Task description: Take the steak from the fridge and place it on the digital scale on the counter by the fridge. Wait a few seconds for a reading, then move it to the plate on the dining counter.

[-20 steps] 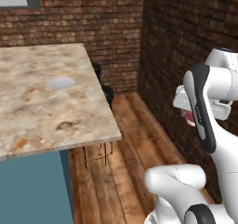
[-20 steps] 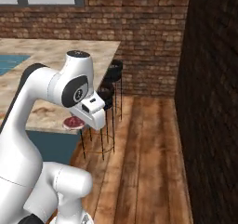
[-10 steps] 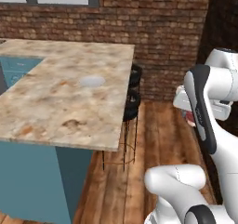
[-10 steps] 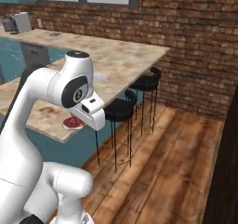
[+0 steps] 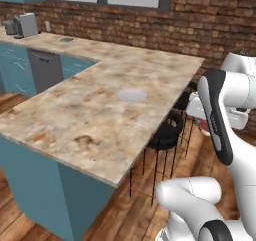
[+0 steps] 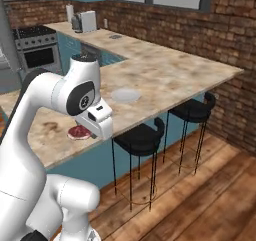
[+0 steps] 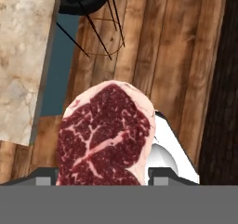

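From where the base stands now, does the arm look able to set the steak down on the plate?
Probably yes. The plate lies bare on the dining counter, near the stool-side edge, with nothing beside it. The gripper, shut on the steak, hangs off that edge above the floor, so a forward reach looks unobstructed.

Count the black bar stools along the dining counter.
2. The nearer bar stool sits by the middle of the dining counter; the farther bar stool sits toward its brick-wall end. More may be hidden.

Dining counter (image 5: 90,115) fills mid-frame, round plate (image 5: 132,94) on it toward the far edge. Two black stools (image 5: 165,132) tucked under its right side. Coffee machine (image 5: 21,25) on back counter (image 5: 55,40), top-left.
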You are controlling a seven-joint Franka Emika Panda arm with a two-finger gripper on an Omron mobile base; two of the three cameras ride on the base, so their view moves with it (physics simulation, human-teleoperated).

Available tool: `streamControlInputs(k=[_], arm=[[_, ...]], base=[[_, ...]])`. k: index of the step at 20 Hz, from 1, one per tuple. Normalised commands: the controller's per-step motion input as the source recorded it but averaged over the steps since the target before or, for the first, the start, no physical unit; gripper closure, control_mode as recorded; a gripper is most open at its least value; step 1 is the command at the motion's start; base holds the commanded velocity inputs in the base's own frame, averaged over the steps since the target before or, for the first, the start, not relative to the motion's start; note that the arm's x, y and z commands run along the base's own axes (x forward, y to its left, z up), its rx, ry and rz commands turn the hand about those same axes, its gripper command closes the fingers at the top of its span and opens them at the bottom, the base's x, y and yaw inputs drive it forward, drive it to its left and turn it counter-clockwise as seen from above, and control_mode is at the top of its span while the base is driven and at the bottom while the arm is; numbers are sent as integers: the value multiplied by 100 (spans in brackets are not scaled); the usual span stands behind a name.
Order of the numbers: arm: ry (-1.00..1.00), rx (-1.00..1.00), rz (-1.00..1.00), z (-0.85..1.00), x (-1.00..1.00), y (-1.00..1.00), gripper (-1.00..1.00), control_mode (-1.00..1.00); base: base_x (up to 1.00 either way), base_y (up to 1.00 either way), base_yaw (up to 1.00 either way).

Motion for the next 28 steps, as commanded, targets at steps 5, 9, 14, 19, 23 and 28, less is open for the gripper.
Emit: streamControlInputs(k=[5,9,14,19,23,28], arm=[[0,0,0,0,0,0,100,100],[0,0,0,0,0,0,100,100],[0,0,0,0,0,0,100,100],[0,0,0,0,0,0,100,100],[0,0,0,0,0,0,100,100],[0,0,36,-10,37,-61,100,-100]], base=[[44,-79,64],[42,-79,64],[31,-80,65],[10,-82,67],[24,-87,62],[8,-16,11]])
